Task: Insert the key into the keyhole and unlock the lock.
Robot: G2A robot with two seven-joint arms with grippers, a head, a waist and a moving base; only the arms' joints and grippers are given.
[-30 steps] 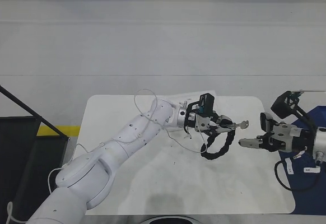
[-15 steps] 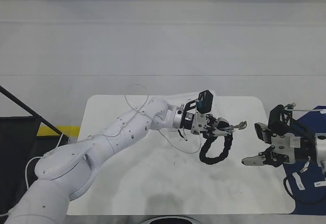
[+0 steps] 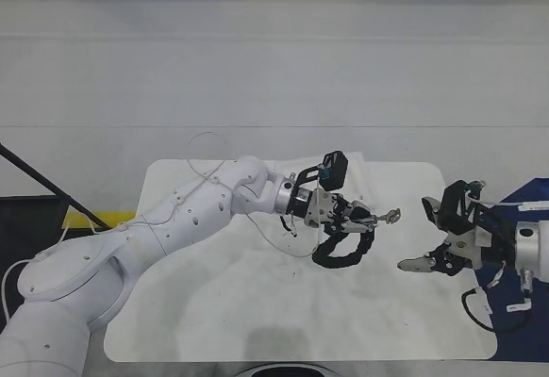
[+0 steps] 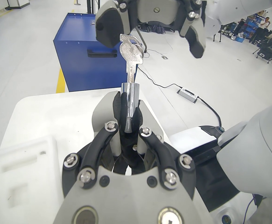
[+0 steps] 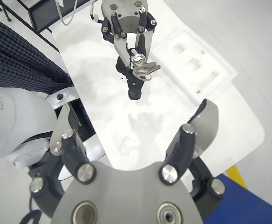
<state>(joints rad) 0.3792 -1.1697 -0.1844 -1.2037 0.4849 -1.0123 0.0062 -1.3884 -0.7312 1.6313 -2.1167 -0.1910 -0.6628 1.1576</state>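
The left arm stretches from the near left across the table [image 3: 208, 311], wrist pointing right. The left gripper [image 4: 129, 117] is closed tight on the lock [image 4: 130, 99], pinching its chrome cylinder over the table's right half. The lock's black cable hangs in a loop toward the near side. The key [image 4: 131, 52] sits in the keyhole, head sticking out to the right. The right arm enters from the right edge, facing left. The right gripper [image 3: 425, 236] is spread wide and empty, near the key but apart from it.
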